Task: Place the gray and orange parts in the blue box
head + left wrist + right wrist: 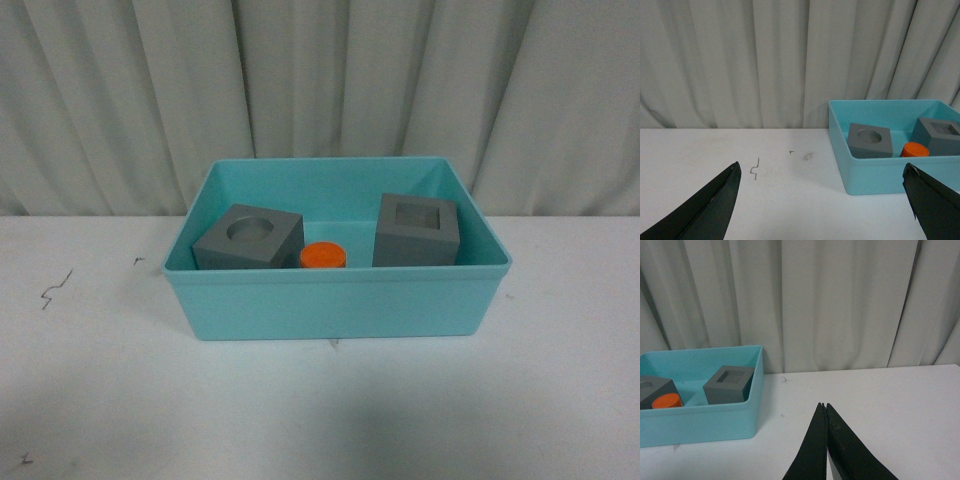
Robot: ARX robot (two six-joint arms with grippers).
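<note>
Gray cube with the round recess (248, 238) sits inside the blue box (338, 300), at about 9 o'clock from the box's middle in the front view, close to the near wall. Just beside it, at its 3 o'clock, stands the orange cylinder (323, 256), upright, its flat top showing; whether the two touch I cannot tell. The gray cube with the square recess (417, 231) rests at roughly 3 o'clock within the box, apart from the cylinder, recess facing up. All three parts lie within the box walls.

The box stands on a white bench (100, 400) in front of a pale pleated curtain (120, 100). A few small dark marks show on the bench at the box's 9 o'clock.

Neither arm appears in the front view. In the left wrist view, the left end effector (822, 200) has its two dark fingers spread wide, gripping nothing, with the box off toward its right finger. In the right wrist view, the right end effector (826, 407) has its fingers pressed together with nothing between them, over bare bench well apart from the box.
</note>
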